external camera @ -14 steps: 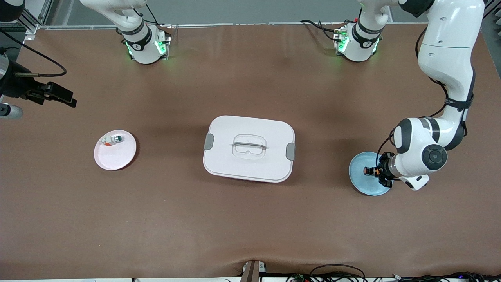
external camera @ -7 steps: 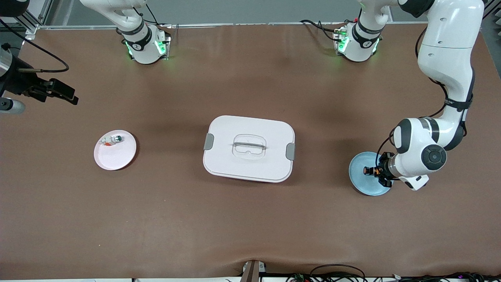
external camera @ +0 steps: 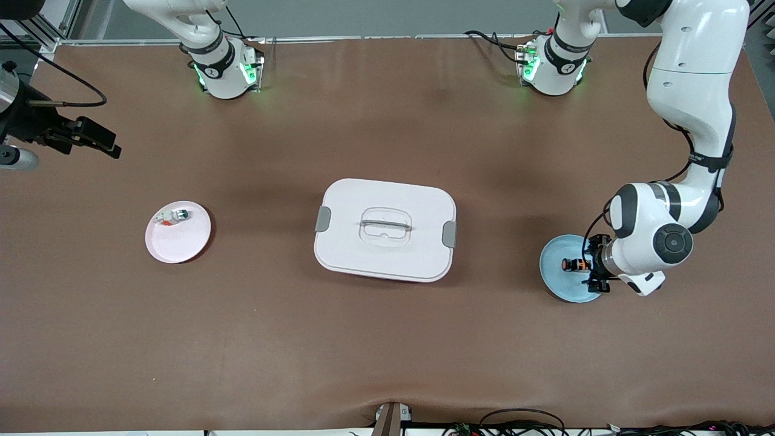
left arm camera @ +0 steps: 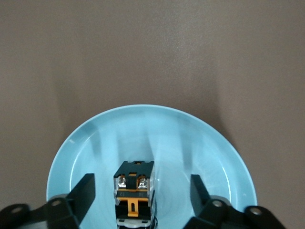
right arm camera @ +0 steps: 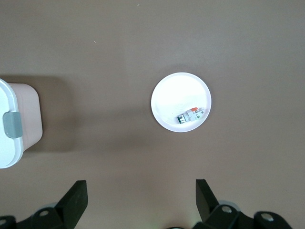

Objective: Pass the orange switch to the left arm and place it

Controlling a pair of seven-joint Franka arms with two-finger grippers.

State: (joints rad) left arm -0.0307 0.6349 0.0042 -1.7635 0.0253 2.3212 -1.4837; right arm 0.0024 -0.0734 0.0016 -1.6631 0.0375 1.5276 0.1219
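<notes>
The orange switch (external camera: pixel 572 264), a tiny black block with an orange band, lies on a light blue plate (external camera: pixel 554 275) toward the left arm's end of the table. The left gripper (external camera: pixel 594 266) is down at this plate, its fingers (left arm camera: pixel 86 193) spread wide apart with the switch (left arm camera: pixel 135 192) lying between them and touching neither. In the front view the switch's round dark end points to nine o'clock, toward the box, while the gripper reaches in from three o'clock. The left arm (external camera: pixel 690 103) comes down from its base at the table's upper edge, bends at a sharp elbow, and tucks its wrist low over the plate, the gripper pointing almost straight down.

The large white box (external camera: pixel 385 230) with grey side clips sits at the table's centre, well apart from both plates.

Toward the right arm's end of the table a pink plate (external camera: pixel 181 242) holds a small white-and-green part (external camera: pixel 172 216) with an orange tip. The right gripper (external camera: pixel 91 138) waits high over the table at about ten o'clock from the pink plate, its fingers (right arm camera: pixel 76 198) standing wide apart and empty; most of the right arm is out of frame, so its pose is hard to judge.
</notes>
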